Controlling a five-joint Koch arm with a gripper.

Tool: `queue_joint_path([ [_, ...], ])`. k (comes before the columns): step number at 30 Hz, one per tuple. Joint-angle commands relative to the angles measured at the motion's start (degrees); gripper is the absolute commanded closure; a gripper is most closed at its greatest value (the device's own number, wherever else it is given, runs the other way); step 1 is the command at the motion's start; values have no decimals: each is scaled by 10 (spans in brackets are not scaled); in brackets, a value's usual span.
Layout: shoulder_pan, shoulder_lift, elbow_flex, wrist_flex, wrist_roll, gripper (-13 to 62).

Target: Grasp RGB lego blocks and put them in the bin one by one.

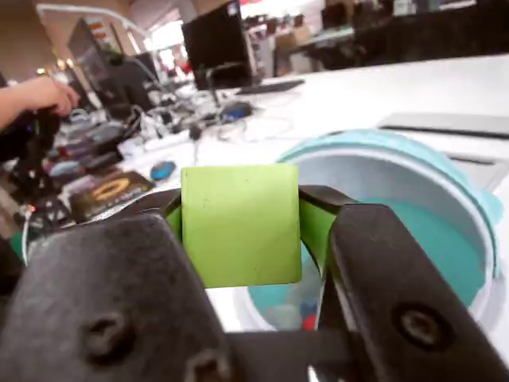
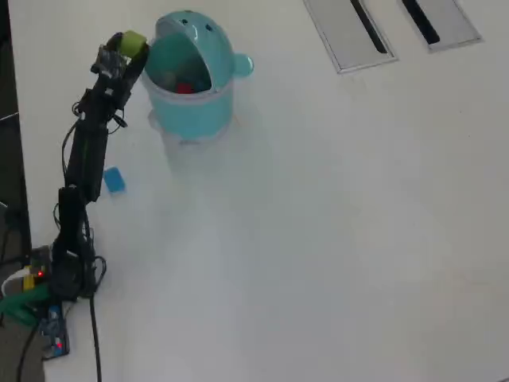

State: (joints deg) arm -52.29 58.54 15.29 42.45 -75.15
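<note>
My gripper (image 1: 241, 219) is shut on the yellow-green lego block (image 1: 241, 224), whose flat face fills the middle of the wrist view. In the overhead view the gripper (image 2: 127, 49) holds this block (image 2: 133, 40) at the left rim of the light teal bin (image 2: 191, 111). The bin's opening (image 1: 398, 171) lies just behind and below the block. A red block (image 2: 184, 88) lies inside the bin and shows as a small red spot (image 1: 309, 322) at its bottom. The blue block (image 2: 114, 180) rests on the white table beside the arm.
Two grey panels with black slots (image 2: 350, 32) lie flush in the table at the top right of the overhead view. The arm's base and cables (image 2: 48, 278) sit at the left edge. A cluttered desk with monitors (image 1: 215, 40) is in the background of the wrist view.
</note>
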Motion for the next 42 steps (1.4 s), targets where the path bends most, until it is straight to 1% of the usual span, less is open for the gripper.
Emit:
queue_joint_path([
  [1,-10,-8,-40,-14,-9,462],
  [9,-11,-67,-54,-40,-11,462],
  [15,14,-104,-58,-81,-11,461],
  [18,27,-149,-104,-85,-11,461],
  [20,28,-159,-108,-94,-11,461],
  [23,30,-166,-108,-91,-32,410],
  [26,40,-166,-109,-80,-81,334],
  [27,44,-165,-108,-68,-112,287],
  [28,48,-165,-109,-58,-126,257],
  [30,55,-165,-110,-58,-128,224],
  [34,65,-165,-112,-54,-149,179],
  [36,67,-165,-112,-47,-153,169],
  [41,60,-157,-127,15,-156,169],
  [42,56,-166,-176,68,-156,169],
])
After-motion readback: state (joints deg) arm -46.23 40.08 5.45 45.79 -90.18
